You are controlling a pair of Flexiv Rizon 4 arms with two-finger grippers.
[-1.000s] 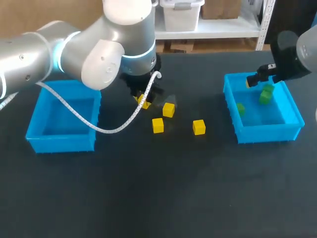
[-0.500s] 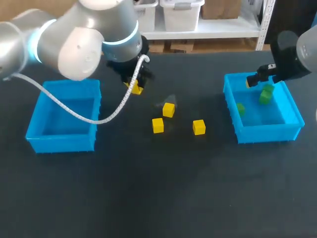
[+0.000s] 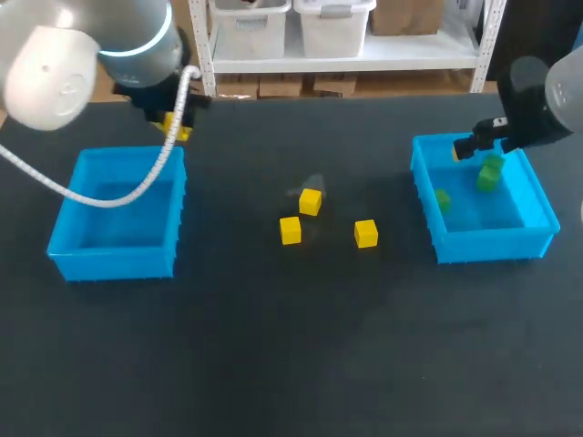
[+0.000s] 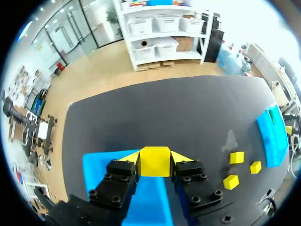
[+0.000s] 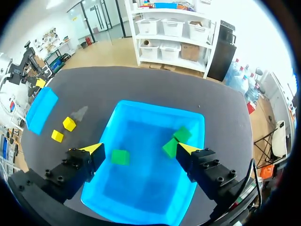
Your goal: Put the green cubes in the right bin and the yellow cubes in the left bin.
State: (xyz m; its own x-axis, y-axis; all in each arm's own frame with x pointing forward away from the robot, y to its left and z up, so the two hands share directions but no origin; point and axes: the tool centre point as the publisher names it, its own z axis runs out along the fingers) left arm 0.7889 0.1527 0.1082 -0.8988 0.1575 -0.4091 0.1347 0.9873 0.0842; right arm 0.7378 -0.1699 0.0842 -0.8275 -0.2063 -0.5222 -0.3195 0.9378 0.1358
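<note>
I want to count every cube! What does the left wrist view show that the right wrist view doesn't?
Only the left wrist view: the left gripper shut on a yellow cube, with the left bin showing beneath it, and three loose yellow cubes, not two.
Only the right wrist view: three green cubes inside the right bin, with the open right gripper above them.
Both: the two blue bins and loose yellow cubes on the black table.
</note>
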